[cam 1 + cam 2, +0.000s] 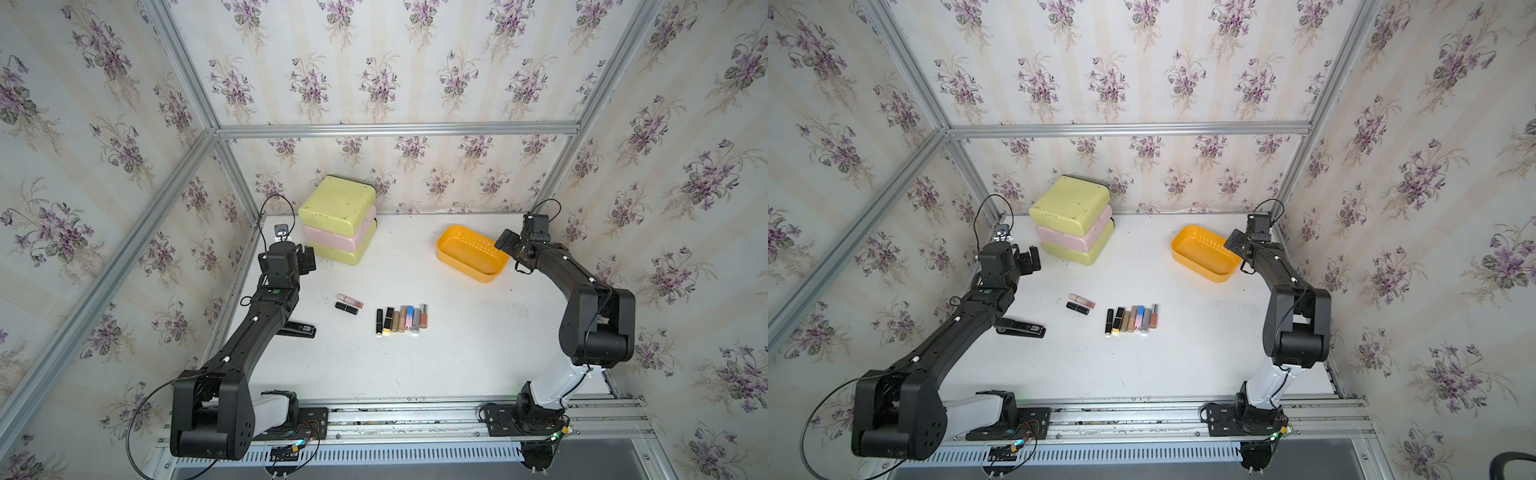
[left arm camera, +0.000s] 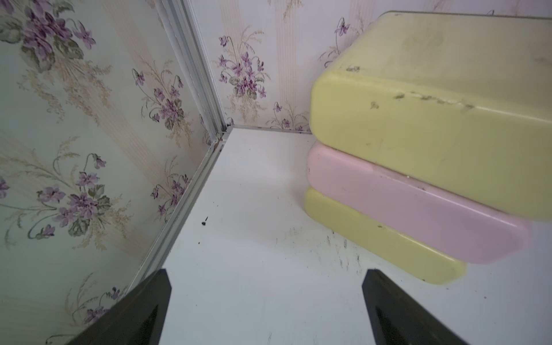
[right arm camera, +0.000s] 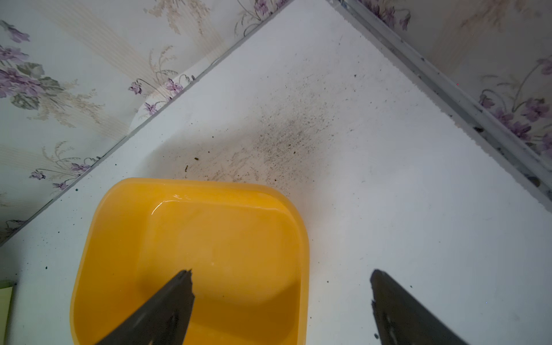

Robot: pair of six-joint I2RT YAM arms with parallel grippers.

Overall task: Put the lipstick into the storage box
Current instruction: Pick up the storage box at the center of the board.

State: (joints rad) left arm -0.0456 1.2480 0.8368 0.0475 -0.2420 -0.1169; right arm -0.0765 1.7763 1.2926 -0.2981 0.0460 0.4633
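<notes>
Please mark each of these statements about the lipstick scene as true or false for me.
1. The storage box already holds a lipstick. False: it is empty.
2. The right claw is open, one finger over the storage box. True.
3. A row of lipsticks lies mid-table. True.
4. The left claw grips a lipstick. False: it is open and empty, near the stacked boxes.
5. Two lipsticks lie apart from the row. True.
</notes>
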